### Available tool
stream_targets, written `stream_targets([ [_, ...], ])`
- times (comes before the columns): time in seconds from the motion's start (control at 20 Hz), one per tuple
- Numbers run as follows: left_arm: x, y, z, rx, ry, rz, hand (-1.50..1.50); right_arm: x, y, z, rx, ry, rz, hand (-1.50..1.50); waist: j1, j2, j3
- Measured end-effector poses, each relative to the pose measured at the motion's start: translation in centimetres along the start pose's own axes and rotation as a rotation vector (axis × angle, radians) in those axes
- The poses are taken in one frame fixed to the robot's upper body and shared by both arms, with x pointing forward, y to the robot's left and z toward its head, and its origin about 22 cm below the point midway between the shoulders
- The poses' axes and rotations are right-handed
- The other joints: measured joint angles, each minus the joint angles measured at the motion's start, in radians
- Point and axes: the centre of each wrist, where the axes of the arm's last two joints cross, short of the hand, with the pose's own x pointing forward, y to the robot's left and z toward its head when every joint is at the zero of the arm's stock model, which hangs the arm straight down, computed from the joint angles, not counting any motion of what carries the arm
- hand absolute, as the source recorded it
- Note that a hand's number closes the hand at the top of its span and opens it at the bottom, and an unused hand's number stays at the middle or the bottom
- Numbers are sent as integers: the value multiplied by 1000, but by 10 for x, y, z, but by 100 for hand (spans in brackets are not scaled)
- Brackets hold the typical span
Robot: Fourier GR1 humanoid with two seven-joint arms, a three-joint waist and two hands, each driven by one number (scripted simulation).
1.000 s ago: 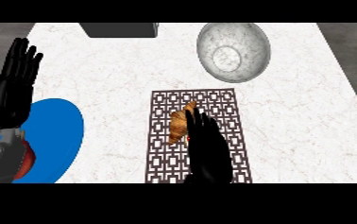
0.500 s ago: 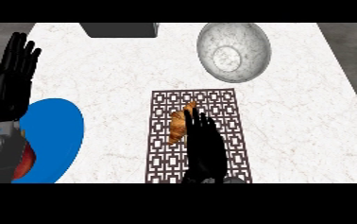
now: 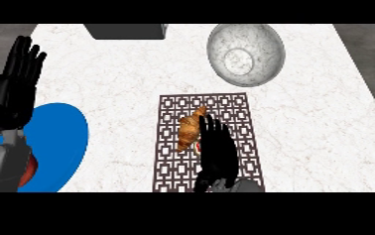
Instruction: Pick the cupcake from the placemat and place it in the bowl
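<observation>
Right robot hand [image 3: 218, 152] lies low over the placemat [image 3: 233, 111], coming in from the bottom edge with its fingers straight and held fairly close together, pointing away from the robot. It holds nothing. Its fingertips [image 3: 206, 120] end just beside the pastry [image 3: 190, 129], which lies on the placemat's left half, touching or nearly touching the hand's left side; whether they actually meet cannot be told. It looks like a golden-brown, crescent-shaped croissant, lying lengthwise along the mat. A small speck of red and white [image 3: 198, 146] peeks out between the pastry's near end and the hand; what it is cannot be told.

The placemat is a dark brown lattice rectangle on the white marbled counter [image 3: 117, 80]. Beyond it, toward the far right, sits the bowl [image 3: 245, 54], grey and speckled, well apart from the pastry.

Left robot hand [image 3: 18, 80] rests at the left edge, fingers up and spread, holding nothing. Just below it lies a blue plate [image 3: 62, 145], partly cut off by the edge, with something red [image 3: 28, 169] at its near-left side. A dark grey box [image 3: 124, 30] sits at the counter's far edge.
</observation>
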Motion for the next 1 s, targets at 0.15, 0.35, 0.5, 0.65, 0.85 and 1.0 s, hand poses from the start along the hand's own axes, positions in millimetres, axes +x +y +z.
stream_targets([
  [0.15, 7, -2, -3, 0, -5, 1, 0, -1, 3, -7, 12, 23, -2, -150, 1, 0, 0],
  [0.35, 4, 0, -4, 3, -1, 3, 0, -6, 9, -12, 21, 54, 2, -150, 0, 0, 0],
  [0.5, 8, 0, 1, 1, 1, 4, 0, -17, 13, -15, 6, 38, 9, 150, 0, -1, 0],
  [0.65, 5, 2, 3, 3, -1, 2, 0, -15, 13, -22, -48, 7, 9, 150, 0, -1, 0],
  [0.85, 0, -2, 4, -1, 0, -1, 0, -13, 10, -25, -94, -24, 21, 150, -1, -1, 0],
  [1.0, 3, -4, 7, 0, 0, -1, 0, -17, 9, -29, -120, -34, 35, 150, 0, -1, 0],
])
